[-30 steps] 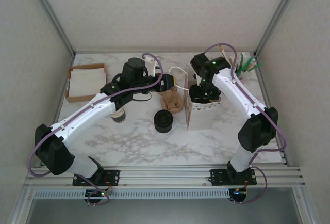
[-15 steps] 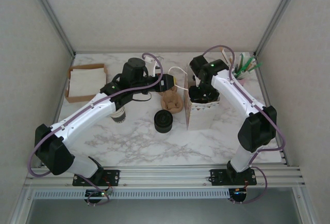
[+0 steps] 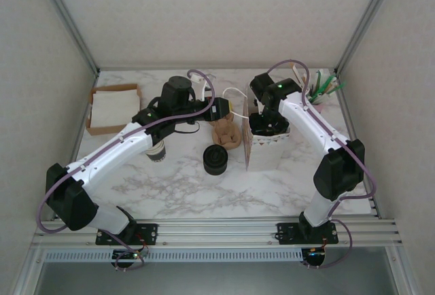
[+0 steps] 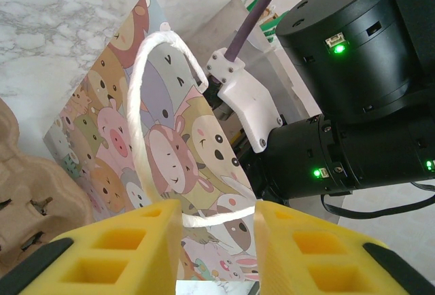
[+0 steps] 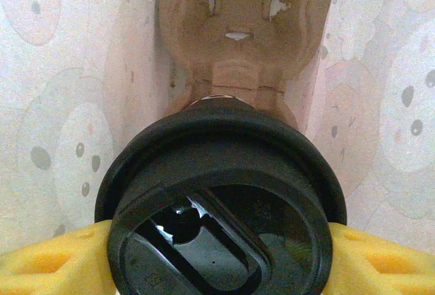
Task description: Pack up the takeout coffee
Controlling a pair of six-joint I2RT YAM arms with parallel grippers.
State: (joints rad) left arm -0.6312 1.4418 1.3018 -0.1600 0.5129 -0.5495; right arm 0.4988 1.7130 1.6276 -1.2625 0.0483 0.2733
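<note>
As the top camera sees it, bench (image 3: 170, 186): white marble-patterned surface with grey veins, both arm bases at its near edge.
Top view, bag: upright paper gift bag (image 3: 262, 151) printed with cartoon animals, right of centre, mouth upward.
Top view, left pincer (image 3: 228, 109): at mid-bench, just left of the bag's top; jaws unreadable from here.
Top view, right pincer (image 3: 267, 126): pointing down in the bag's mouth.
Top view, surroundings: moulded brown pulp cup carrier (image 3: 226, 134) just left of the bag; squat black stack of lids (image 3: 215, 159) in front of it; stack of cream paper cups (image 3: 158, 151) partly under the left arm; shallow brown cardboard box of white napkins (image 3: 114, 108) at far left.
Left wrist view, left pincer (image 4: 217, 237): yellow fingers (image 4: 115, 254) partly spread, a clear gap between them.
Left wrist view, handle: white twisted cord handle (image 4: 139, 105) loops up from the bag (image 4: 136, 159) and crosses the gap at the fingertips; whether it is caught I cannot tell.
Left wrist view, right arm: black wrist housing (image 4: 353, 105) with green lights, above the bag's mouth.
Right wrist view, takeout coffee (image 5: 224, 193): cup under a round black plastic lid, inside the bag, between its pale printed walls (image 5: 61, 71).
Right wrist view, right pincer (image 5: 217, 254): pinching the takeout coffee, one yellow finger (image 5: 47, 261) against each side of the lid.
Right wrist view, second carrier: brown pulp tray (image 5: 238, 23) deeper in the bag, beyond the cup.
</note>
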